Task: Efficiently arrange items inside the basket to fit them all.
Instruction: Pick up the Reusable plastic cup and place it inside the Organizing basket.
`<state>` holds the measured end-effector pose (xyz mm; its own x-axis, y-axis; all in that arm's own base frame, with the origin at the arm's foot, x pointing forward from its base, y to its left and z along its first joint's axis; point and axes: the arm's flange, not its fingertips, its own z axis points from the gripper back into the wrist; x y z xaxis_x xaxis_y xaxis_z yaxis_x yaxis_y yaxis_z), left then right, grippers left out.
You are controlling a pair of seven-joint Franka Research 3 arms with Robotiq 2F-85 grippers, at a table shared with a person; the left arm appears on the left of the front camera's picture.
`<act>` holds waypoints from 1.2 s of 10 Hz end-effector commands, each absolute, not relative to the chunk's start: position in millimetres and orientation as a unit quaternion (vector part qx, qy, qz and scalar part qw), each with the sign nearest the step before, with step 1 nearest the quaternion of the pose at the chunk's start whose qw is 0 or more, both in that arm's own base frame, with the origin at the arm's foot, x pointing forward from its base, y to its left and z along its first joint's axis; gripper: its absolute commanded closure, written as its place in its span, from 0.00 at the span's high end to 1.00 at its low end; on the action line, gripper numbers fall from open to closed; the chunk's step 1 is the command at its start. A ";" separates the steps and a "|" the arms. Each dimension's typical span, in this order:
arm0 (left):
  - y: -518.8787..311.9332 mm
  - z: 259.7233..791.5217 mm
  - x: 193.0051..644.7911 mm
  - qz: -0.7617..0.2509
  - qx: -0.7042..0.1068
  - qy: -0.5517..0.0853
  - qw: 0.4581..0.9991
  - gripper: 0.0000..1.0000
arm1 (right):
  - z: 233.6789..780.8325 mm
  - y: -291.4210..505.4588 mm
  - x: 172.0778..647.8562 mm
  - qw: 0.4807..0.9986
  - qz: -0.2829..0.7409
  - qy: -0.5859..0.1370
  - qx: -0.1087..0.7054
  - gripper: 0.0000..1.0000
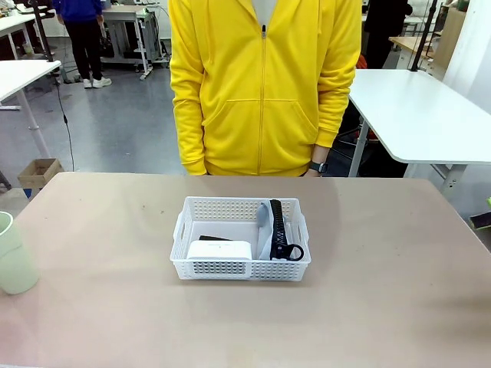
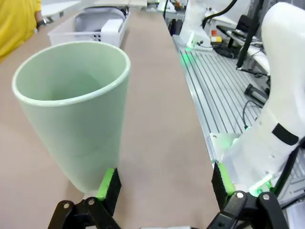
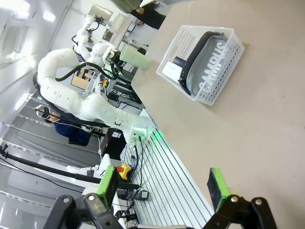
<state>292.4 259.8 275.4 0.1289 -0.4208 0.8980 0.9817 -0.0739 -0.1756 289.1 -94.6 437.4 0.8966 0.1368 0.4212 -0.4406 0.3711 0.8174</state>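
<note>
Left gripper (image 2: 164,183) spread open, one finger (image 2: 107,183) just beside the green cup (image 2: 76,114) on the desk (image 2: 157,119); right gripper (image 3: 163,183) spread open, well apart from the white basket (image 3: 224,71).

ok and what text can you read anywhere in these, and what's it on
"CAMPUS": large white letters on the grey pouch lying in the basket, read sideways in the right wrist view.
White box: no print can be made out.
Green cup: plain, no text.
</note>
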 end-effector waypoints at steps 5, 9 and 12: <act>264.5 230.0 265.6 -0.592 -0.464 -0.287 0.593 1.00 | 442.1 -93.0 289.0 0.812 0.167 -0.144 0.541 1.00; 250.2 233.3 271.4 -0.568 -0.480 -0.283 0.605 1.00 | 442.1 -93.0 289.0 0.812 0.167 -0.144 0.541 1.00; 225.9 244.3 274.0 -0.534 -0.463 -0.317 0.632 1.00 | 442.1 -93.0 289.0 0.812 0.167 -0.144 0.541 1.00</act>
<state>277.9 239.8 235.5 0.2319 -0.3954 0.8887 0.9607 -0.0500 -0.2730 289.2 -94.6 437.4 0.8966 0.1369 0.4211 -0.4405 0.3711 0.8175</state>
